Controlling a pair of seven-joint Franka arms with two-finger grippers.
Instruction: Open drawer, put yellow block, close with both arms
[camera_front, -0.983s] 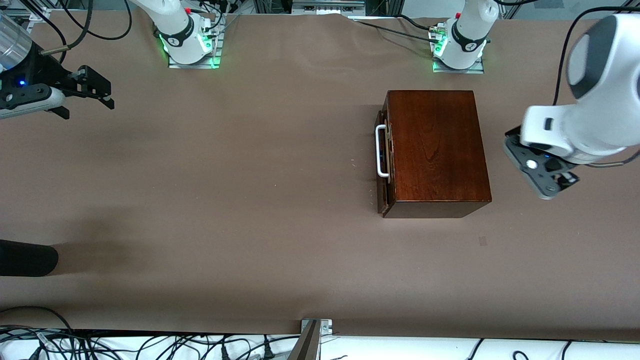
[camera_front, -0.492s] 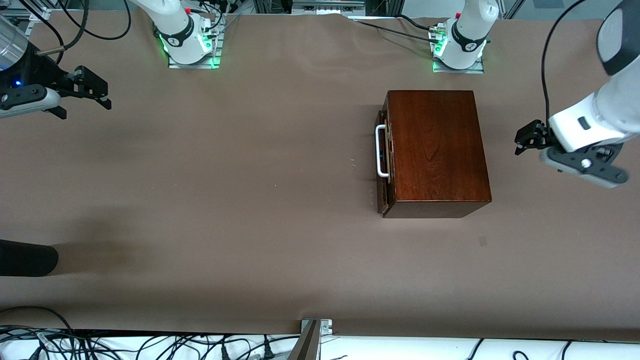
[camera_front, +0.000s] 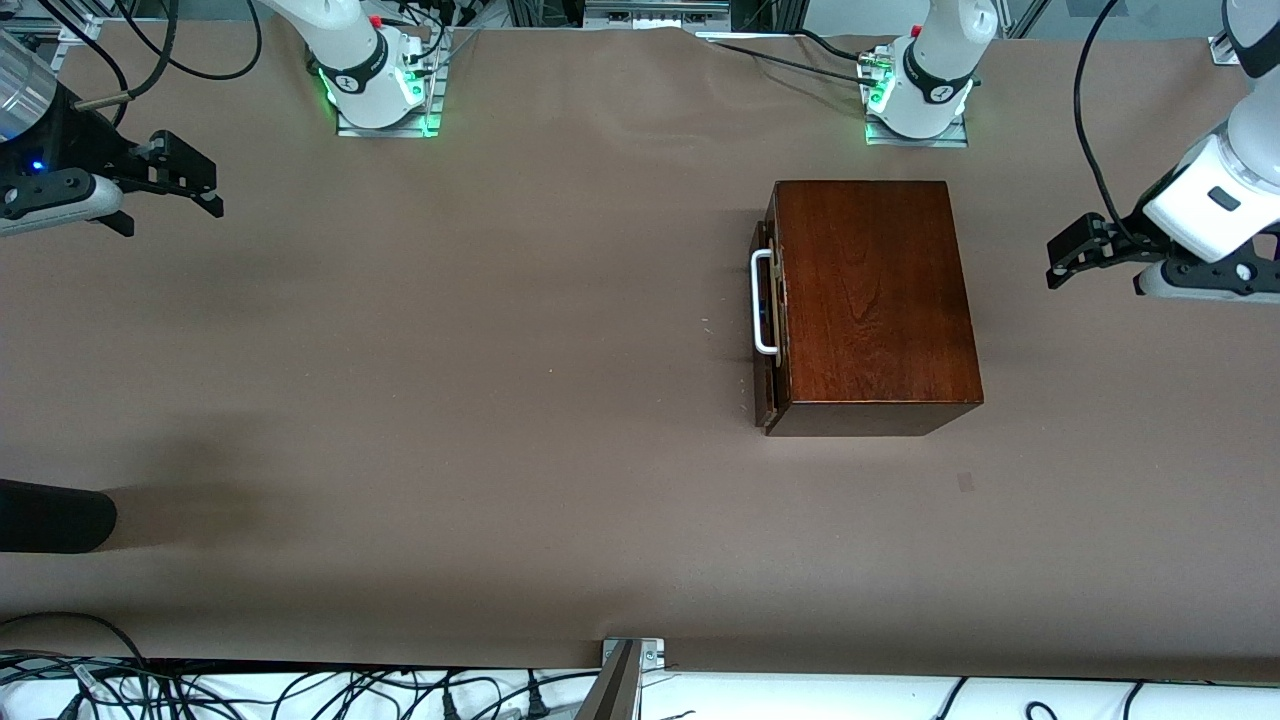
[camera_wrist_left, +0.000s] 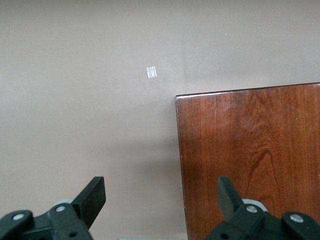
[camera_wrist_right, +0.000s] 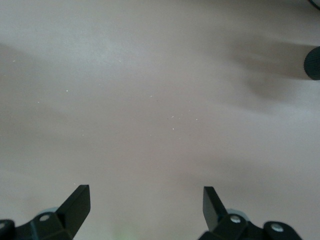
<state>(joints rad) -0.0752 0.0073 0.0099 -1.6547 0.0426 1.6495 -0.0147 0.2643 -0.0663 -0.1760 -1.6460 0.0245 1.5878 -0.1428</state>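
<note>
The reddish-brown wooden box (camera_front: 870, 300) stands toward the left arm's end of the table. Its drawer (camera_front: 765, 390) is pushed in, with only the dark front and the white bar handle (camera_front: 762, 303) showing on the side that faces the right arm's end. The yellow block is out of view. My left gripper (camera_front: 1060, 262) hangs open over bare table beside the box's closed end, holding nothing. In the left wrist view the left gripper (camera_wrist_left: 160, 187) frames a corner of the box (camera_wrist_left: 250, 160). My right gripper (camera_front: 212, 190) waits open at the right arm's end, and the right gripper (camera_wrist_right: 145, 195) sees mostly table.
A dark rounded object (camera_front: 50, 515) pokes in at the right arm's end, nearer the camera, and shows as the dark rounded object (camera_wrist_right: 312, 62) in the right wrist view. A small tape mark (camera_front: 965, 482) lies near the box. The arm bases (camera_front: 380, 90) stand along the table's back edge.
The left arm has swung away from the box toward its end of the table, its gripper turning to point at the box. The right gripper has barely shifted.
</note>
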